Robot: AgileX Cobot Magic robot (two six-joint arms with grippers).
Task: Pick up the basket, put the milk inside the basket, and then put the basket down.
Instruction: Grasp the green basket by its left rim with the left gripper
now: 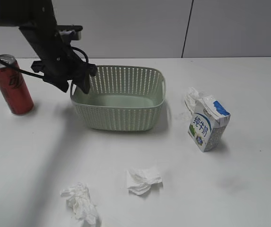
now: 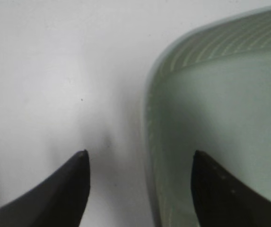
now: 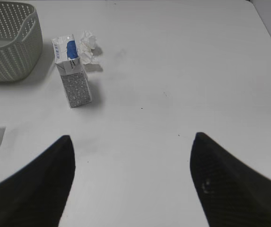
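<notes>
The green basket (image 1: 121, 97) sits on the white table (image 1: 249, 179), and the left gripper (image 2: 140, 158) is spread wide over its left rim, one finger (image 2: 215, 189) inside and the other outside. The milk carton (image 1: 208, 124) stands upright to the right of the basket, apart from it, with a crumpled tissue (image 1: 191, 98) just behind. The right gripper (image 3: 130, 142) hangs wide apart above bare table, holding nothing.

Left arm (image 1: 48, 40): matte black, boxy links; black cable looping off its left side. Left gripper (image 2: 140, 189): two black fingers (image 2: 64, 191) tapering to blunt, curved tips, smooth surface. Right gripper (image 3: 133, 184): same black wedge-shaped fingers (image 3: 230, 184), faint pale scuffs on one
</notes>
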